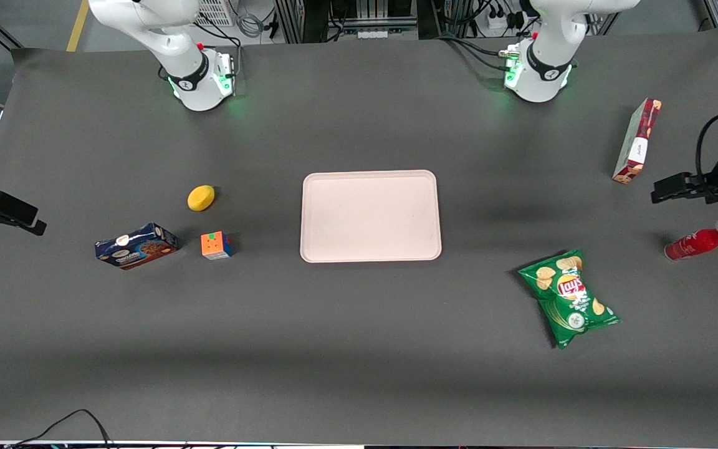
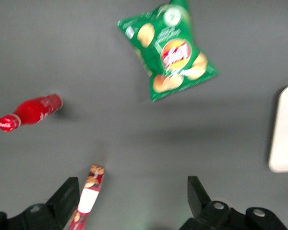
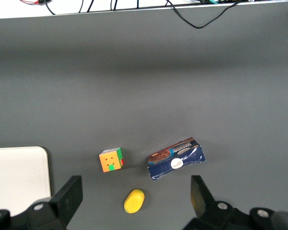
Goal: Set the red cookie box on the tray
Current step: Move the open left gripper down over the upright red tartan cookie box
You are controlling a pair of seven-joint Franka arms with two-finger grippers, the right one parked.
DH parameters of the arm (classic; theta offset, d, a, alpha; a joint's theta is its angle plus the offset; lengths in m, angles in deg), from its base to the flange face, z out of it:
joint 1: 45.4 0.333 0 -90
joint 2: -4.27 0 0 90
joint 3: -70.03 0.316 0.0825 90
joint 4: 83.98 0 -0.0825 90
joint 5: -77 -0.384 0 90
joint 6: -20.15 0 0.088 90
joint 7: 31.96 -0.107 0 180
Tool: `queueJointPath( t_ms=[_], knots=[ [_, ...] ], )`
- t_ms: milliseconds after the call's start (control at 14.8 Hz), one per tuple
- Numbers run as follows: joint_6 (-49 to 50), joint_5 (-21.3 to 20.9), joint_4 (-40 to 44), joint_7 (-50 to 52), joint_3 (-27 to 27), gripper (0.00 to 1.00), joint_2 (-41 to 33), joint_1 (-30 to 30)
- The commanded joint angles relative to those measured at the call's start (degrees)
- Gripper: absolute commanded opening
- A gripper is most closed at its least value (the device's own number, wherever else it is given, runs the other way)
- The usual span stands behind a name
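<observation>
The red cookie box [image 1: 637, 140] is long, slim and dark red with a white label band. It lies on the table toward the working arm's end, well apart from the tray [image 1: 371, 215]. The tray is a large pale pinkish-cream rectangle at the table's middle with nothing on it. In the left wrist view my left gripper [image 2: 132, 194] is open and empty, high above the table. There the red cookie box [image 2: 89, 199] shows close beside one finger, in the gap between the two. An edge of the tray [image 2: 285, 129] shows too. The gripper shows in the front view.
A green chips bag [image 1: 569, 297] lies nearer the front camera than the red box, and a red bottle [image 1: 695, 243] lies at the table's edge. My left gripper [image 1: 686, 186] overhangs there. A blue cookie box [image 1: 136, 246], cube [image 1: 215, 245] and lemon [image 1: 201, 197] lie toward the parked arm's end.
</observation>
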Motion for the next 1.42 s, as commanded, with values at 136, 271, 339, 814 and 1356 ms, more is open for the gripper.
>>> queueJointPath(
  t_ms=[136, 271, 339, 814, 1356],
  knots=[
    [-1.0, -4.5, -11.2, -13.6, 5.7, 1.0, -4.1, 0.8],
    [-3.4, -6.3, -17.6, -17.7, 7.5, 1.0, -7.1, 0.8],
    [-7.2, -7.4, -23.4, -19.0, 7.7, 1.0, -10.0, 1.7],
    [-30.4, -11.8, -49.7, -30.6, 12.1, 1.0, -18.4, 8.1],
    [-48.7, -14.4, -65.7, -44.5, 12.5, 1.0, -18.0, 22.7]
  ],
)
